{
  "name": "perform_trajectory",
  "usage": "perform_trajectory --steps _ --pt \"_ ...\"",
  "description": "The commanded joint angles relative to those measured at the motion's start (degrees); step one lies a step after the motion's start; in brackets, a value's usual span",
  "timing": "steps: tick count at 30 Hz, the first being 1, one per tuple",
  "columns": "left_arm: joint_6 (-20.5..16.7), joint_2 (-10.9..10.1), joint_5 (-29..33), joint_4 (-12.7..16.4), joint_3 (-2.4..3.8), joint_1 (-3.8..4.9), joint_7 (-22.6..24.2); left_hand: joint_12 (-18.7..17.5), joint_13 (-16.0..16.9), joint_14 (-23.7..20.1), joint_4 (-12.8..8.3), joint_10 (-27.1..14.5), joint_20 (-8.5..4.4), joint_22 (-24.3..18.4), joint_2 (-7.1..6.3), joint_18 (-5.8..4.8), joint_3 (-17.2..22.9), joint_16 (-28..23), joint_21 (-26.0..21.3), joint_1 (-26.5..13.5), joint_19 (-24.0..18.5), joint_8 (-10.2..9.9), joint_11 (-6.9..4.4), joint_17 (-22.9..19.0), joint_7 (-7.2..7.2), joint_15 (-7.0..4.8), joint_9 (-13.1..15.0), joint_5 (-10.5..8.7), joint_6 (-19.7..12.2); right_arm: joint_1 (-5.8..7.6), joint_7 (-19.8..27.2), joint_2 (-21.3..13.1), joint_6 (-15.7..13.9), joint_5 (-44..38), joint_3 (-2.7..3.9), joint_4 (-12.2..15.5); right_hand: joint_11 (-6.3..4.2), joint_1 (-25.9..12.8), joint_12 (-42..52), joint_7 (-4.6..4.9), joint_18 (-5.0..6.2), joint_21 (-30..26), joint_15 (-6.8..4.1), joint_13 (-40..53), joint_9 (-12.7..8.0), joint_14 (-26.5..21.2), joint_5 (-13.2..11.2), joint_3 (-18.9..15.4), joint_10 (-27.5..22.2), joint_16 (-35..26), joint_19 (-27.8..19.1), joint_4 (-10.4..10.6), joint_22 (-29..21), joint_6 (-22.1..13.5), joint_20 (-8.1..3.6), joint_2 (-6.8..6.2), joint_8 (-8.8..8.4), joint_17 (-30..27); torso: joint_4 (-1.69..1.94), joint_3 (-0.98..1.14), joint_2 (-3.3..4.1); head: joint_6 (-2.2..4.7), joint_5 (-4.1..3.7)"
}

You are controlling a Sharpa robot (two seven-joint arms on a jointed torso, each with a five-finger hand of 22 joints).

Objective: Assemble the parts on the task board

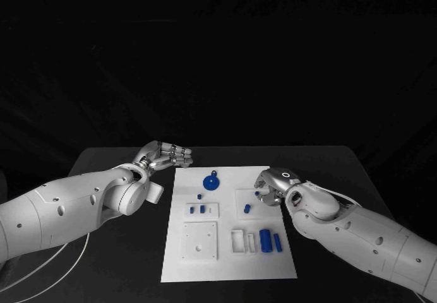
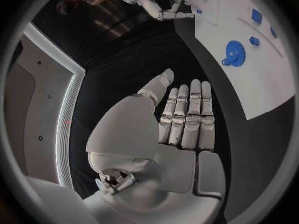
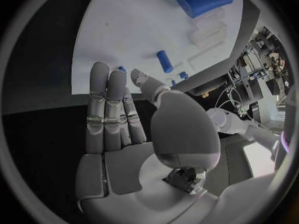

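The white task board (image 1: 228, 265) lies in the middle of the black table. On it a round blue gear-like part (image 1: 210, 182) sits near the far end, small blue pieces (image 1: 199, 209) lie in the middle, and two blue cylinders (image 1: 266, 240) lie at the right. My left hand (image 1: 166, 154) hovers past the board's far left corner, fingers straight and together (image 2: 187, 119), holding nothing. My right hand (image 1: 270, 186) is at the board's right edge beside a small blue piece (image 1: 247, 207). Its fingers (image 3: 109, 109) are extended and empty, with a small blue cylinder (image 3: 164, 61) beyond them.
White raised blocks stand on the board: a square plate (image 1: 200, 240) at the near left and a smaller fixture (image 1: 239, 238) beside the cylinders. Black table (image 1: 109, 252) runs along both sides of the board. The left wrist view shows the gear (image 2: 233, 52) and my right hand (image 2: 163, 5).
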Motion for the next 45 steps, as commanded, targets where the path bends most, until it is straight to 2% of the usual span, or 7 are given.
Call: perform_trajectory --steps 1,12,23,31,37,41,45 --pt "0.03 0.09 2.72 0.12 0.07 0.09 2.4 -0.15 -0.02 -0.4 -0.23 -0.33 0.35 -0.09 0.63 1.11 0.06 -0.32 0.31 0.09 0.09 0.18 0.09 -0.01 0.22 -0.05 0.03 0.39 0.1 -0.07 -0.66 0.67 -1.77 -1.83 -0.16 -0.86 -0.12 -0.12 -0.17 0.23 0.81 -0.25 0.14 -0.07 -0.06 -0.16 -0.5 1.38 0.11 0.37 -0.45 0.11 0.92 -0.15 0.12 -0.46 -0.27 0.1 0.01 0.04 -0.01 -0.15 0.13" --pt "0.22 0.37 2.97 0.3 0.06 0.08 3.04 -0.16 -0.02 -0.87 -0.32 -0.52 0.55 -0.43 0.8 1.17 0.06 -0.34 0.25 -0.25 -0.17 0.13 0.17 -0.03 0.32 0.14 0.01 0.43 -0.11 -0.1 0.25 2.43 -1.63 -0.93 -0.92 -3.55 -0.65 -0.52 -0.2 0.1 1.05 0.72 -0.01 -0.07 -0.03 -0.36 -0.54 5.81 2.71 1.59 -1.12 0.28 5.48 0.68 -0.02 -0.31 -0.27 0.6 -0.08 0.02 -0.01 -0.33 0.25" --pt "0.47 0.52 2.91 0.33 0.06 0.08 3.07 -0.14 -0.02 -1.22 -0.4 -0.71 0.72 -1.88 0.92 1.23 -0.1 -0.34 0.27 -0.45 -0.09 0.17 0.23 -0.02 0.36 0.25 0.02 0.44 -0.35 -0.1 0.6 3.47 -1.09 -0.8 -2.11 -5.42 -1.29 -0.55 -0.19 -0.37 1.06 1.58 -0.3 -0.03 0.01 -0.47 -0.6 6.57 5.0 2.06 -1.58 0.27 9.01 2.34 -0.26 0.54 -0.23 0.8 -0.03 0.08 0.02 -0.45 0.22" --pt "0.54 0.55 2.91 0.28 0.06 0.08 3.06 -0.15 -0.02 -1.25 -0.37 -0.76 0.73 -1.97 0.89 1.22 -0.14 -0.34 0.25 -0.51 -0.1 0.12 0.26 -0.02 0.43 0.28 0.0 0.42 -0.57 -0.11 0.92 4.2 -1.18 -0.54 -2.73 -6.33 -1.47 -0.89 -0.17 -0.53 1.01 1.03 -0.34 -0.02 0.01 -0.45 -0.81 6.31 5.52 2.13 -1.64 0.3 11.41 2.84 -0.29 1.0 -0.24 0.75 -0.05 0.05 -0.01 -0.59 0.26" --pt "0.66 0.64 2.91 0.2 0.06 0.08 2.96 -0.15 -0.02 -1.33 -0.37 -0.85 0.77 -3.18 0.92 1.22 -0.31 -0.34 0.29 -0.54 0.09 0.17 0.29 -0.01 0.44 0.31 0.02 0.39 -0.64 -0.11 1.03 4.62 -1.34 -0.34 -3.02 -6.83 -1.81 -1.16 -0.16 -0.81 0.86 -0.23 -0.46 0.0 0.04 -0.4 -1.05 5.69 6.48 2.37 -1.1 0.53 13.03 3.71 -0.34 1.75 -0.2 0.79 -0.09 0.01 -0.04 -0.69 0.24" --pt "0.75 0.67 2.91 0.19 0.06 0.08 2.87 -0.15 -0.02 -1.33 -0.37 -0.85 0.77 -3.18 0.92 1.22 -0.31 -0.34 0.29 -0.54 0.09 0.17 0.29 -0.01 0.44 0.31 0.02 0.39 -0.64 -0.12 0.54 4.84 -1.88 -0.58 -3.15 -7.11 -2.91 -0.63 -0.06 -1.58 0.26 0.07 -1.15 0.12 0.32 -0.53 -1.23 5.26 9.97 2.33 -1.1 0.42 14.03 6.57 -0.92 3.01 0.08 0.83 -0.05 0.02 -0.01 -0.79 0.14" --pt "0.83 0.69 2.91 0.16 0.06 0.08 2.81 -0.15 -0.02 -1.33 -0.37 -0.85 0.77 -3.18 0.92 1.22 -0.31 -0.34 0.29 -0.54 0.09 0.17 0.29 -0.01 0.44 0.31 0.02 0.39 -0.64 -0.12 -0.28 4.95 -2.25 -1.19 -3.2 -7.28 -3.53 0.05 -0.04 -2.01 -0.36 0.98 -1.68 0.18 0.43 -0.53 -1.31 5.46 12.14 2.16 -1.32 -0.67 15.69 8.52 -1.59 3.95 -0.03 0.85 -0.07 0.02 -0.03 -0.89 0.04"
